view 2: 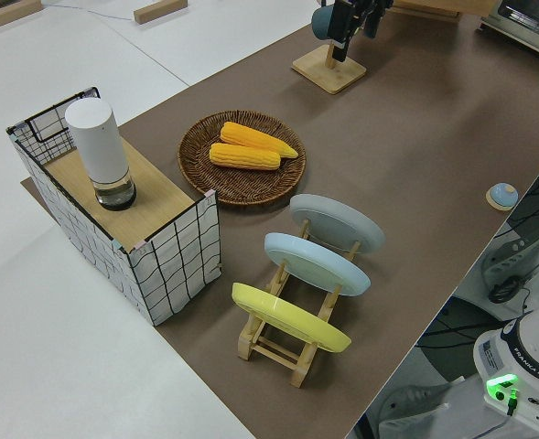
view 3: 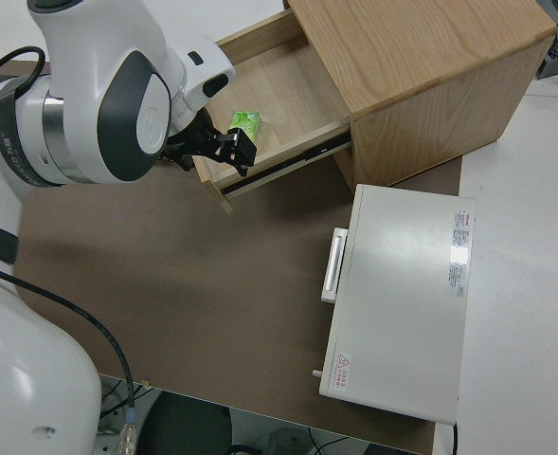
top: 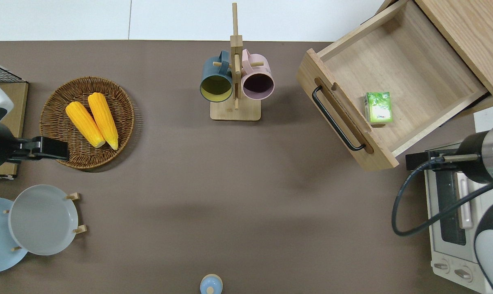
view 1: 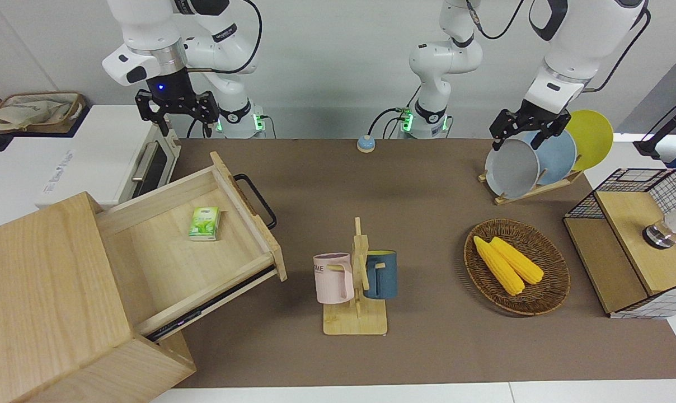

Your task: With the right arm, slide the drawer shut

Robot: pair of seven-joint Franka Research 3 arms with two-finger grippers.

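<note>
The drawer (view 1: 192, 252) stands pulled well out of the cabinet (view 1: 41, 302) at the right arm's end of the surface (view 1: 427, 224). Its front panel, with the black handle (top: 337, 119), faces the middle of the surface. Inside it, on the bare wood floor, lies a small green packet (top: 378, 107), close to the front panel.

The right claw (view 1: 175, 109) hangs in the air; in the overhead view it sits at about three o'clock from the drawer's front corner, over the toaster oven (top: 454, 220), touching nothing. Its fingers stand apart, with nothing between them. The toaster oven is nearer to the robots than the cabinet, just beside it.

The left arm is parked, and its claw (view 1: 525, 129) stands wide open.

In the overhead view, a mug rack (top: 235, 73) stands at about nine o'clock from the drawer, carrying a dark blue mug (top: 216, 81) and a pink mug (top: 258, 81). Toward the left arm's end, a wicker basket (top: 54, 122) holds two ears of corn (top: 92, 119) side by side. At about six o'clock from the basket, plates (view 1: 534, 159) stand on edge in a wooden rack. A wire-grid box (view 2: 132, 219) with a white cylinder (view 2: 101, 151) on its wooden top is at that end too. A small blue bell (view 1: 366, 144) sits on the surface's edge nearest the robots.
</note>
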